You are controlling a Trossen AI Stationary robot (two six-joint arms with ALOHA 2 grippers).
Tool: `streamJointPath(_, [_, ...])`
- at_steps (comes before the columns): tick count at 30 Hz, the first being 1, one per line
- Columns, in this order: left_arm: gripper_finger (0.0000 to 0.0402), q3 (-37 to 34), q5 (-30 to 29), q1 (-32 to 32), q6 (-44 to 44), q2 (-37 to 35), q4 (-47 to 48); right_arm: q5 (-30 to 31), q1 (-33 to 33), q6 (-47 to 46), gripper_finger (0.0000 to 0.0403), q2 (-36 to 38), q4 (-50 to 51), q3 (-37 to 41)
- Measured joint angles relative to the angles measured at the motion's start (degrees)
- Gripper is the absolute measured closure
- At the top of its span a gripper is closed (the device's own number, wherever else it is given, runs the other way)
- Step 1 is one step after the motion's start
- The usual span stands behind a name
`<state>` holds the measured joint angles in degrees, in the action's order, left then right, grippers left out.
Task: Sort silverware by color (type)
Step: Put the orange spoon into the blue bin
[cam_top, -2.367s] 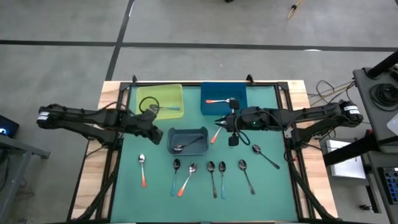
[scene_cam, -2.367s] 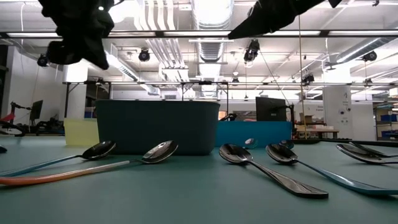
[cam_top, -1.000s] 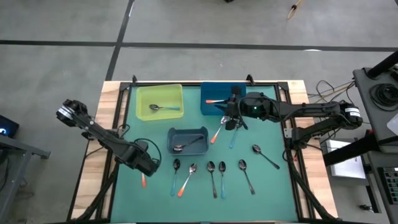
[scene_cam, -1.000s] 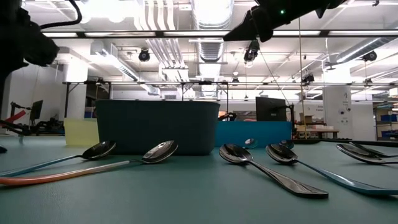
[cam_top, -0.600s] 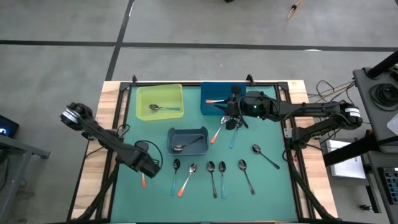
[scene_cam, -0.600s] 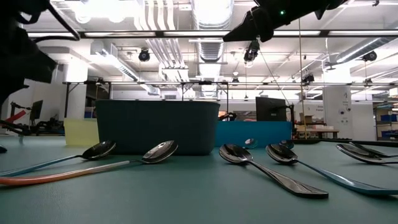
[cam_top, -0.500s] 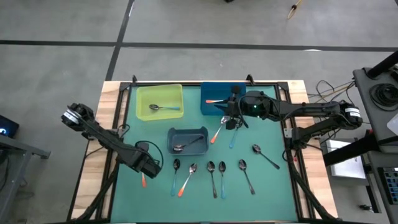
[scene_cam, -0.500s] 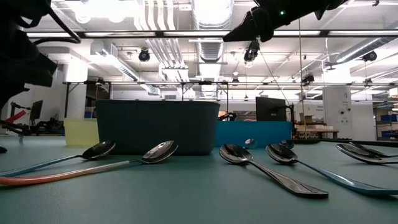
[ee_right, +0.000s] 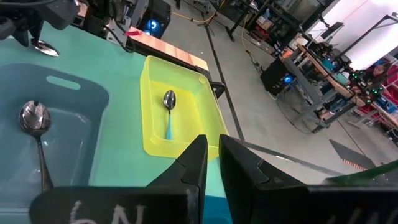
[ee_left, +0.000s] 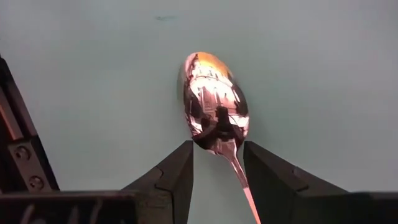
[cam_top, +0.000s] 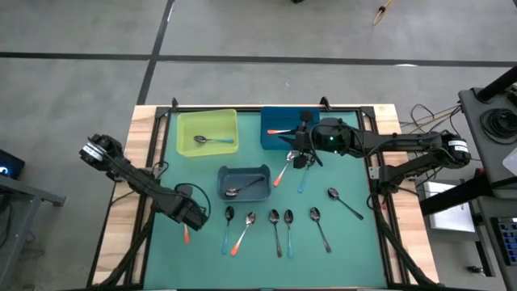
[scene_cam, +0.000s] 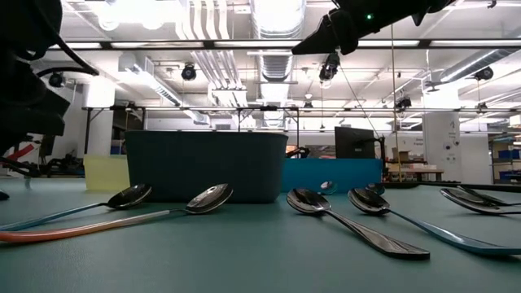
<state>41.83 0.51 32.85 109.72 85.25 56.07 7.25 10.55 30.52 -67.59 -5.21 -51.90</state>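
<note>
A green-topped table (cam_top: 355, 234) with a pale wooden rim carries three plastic bins. A shallow yellow bin (cam_top: 208, 121) and a deep blue bin (cam_top: 283, 119) sit side by side along the far edge, and a dark grey-blue bin (cam_top: 242, 172) stands nearer the middle.

Left arm: swung from beside the yellow bin (cam_top: 208, 132) down to the table's front-left.
Left gripper (cam_top: 194, 217): now low over the orange-handled spoon (ee_left: 216, 114), jaws spread either side of its neck.
Right gripper (cam_top: 301, 155): moved from beside the grey bin (cam_top: 244, 181) to the blue bin's (cam_top: 290, 127) edge.

An industrial lab: exposed ceiling ducts (scene_cam: 269, 16), workbenches (ee_right: 323, 65), concrete floor (cam_top: 242, 32)
</note>
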Motion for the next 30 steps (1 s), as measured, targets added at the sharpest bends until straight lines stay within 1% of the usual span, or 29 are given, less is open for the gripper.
streamJointPath(7, [0.0279,-1.8,0.0,0.0,1.0,-0.1,-1.5,0.0,0.0,0.0,0.0369,0.0,0.0,0.0])
streamJointPath(11, [0.0289,-2.0,0.0,0.0,1.9,-0.1,-1.6,0.0,0.0,0.1,0.0369,0.0,0.0,0.0])
streamJointPath(17, [0.0329,-2.1,-0.1,0.0,3.0,-0.1,-1.6,0.0,0.0,0.1,0.0369,0.0,0.0,0.0])
streamJointPath(24, [0.039,-2.2,0.0,0.0,3.8,0.0,-1.4,0.0,0.0,0.1,0.0369,0.0,0.0,0.0])
streamJointPath(26, [0.0398,-2.2,0.0,0.0,4.0,0.0,-1.4,0.0,0.0,0.2,0.0369,0.0,0.0,0.0])
streamJointPath(30, [0.04,-2.2,0.0,0.0,3.8,0.0,-1.4,0.0,0.0,0.2,0.0369,0.0,0.0,0.0])
